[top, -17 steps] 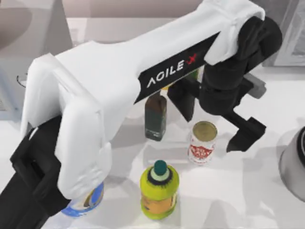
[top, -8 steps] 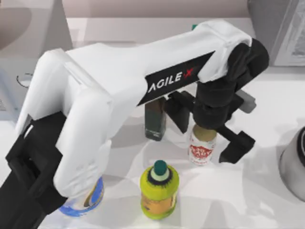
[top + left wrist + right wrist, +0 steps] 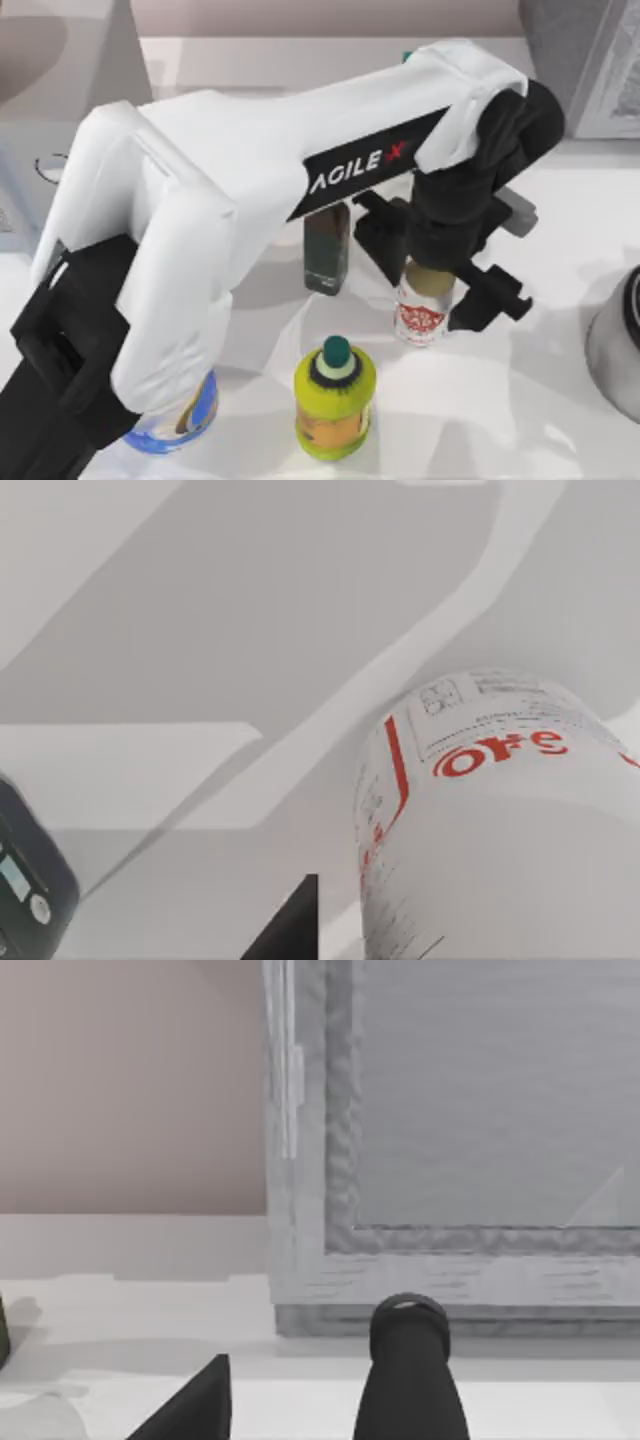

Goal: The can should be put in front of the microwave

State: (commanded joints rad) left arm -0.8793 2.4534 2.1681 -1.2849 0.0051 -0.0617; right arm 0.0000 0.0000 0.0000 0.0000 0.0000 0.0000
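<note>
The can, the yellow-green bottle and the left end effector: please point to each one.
can (image 3: 421,318), top view, on its red label.
yellow-green bottle (image 3: 337,351), top view, on its green cap.
left end effector (image 3: 436,285), top view, between its fingertips, over the can.

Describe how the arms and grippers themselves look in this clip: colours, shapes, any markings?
The left arm has bulky, rounded white shells over black joints, with a black strip reading AGILE in white plus a red X. Its wrist and the left gripper are matte black, with blocky, angular fingers. The right gripper shows dark, tapered fingers in its wrist view. No loose cables visible.
</note>
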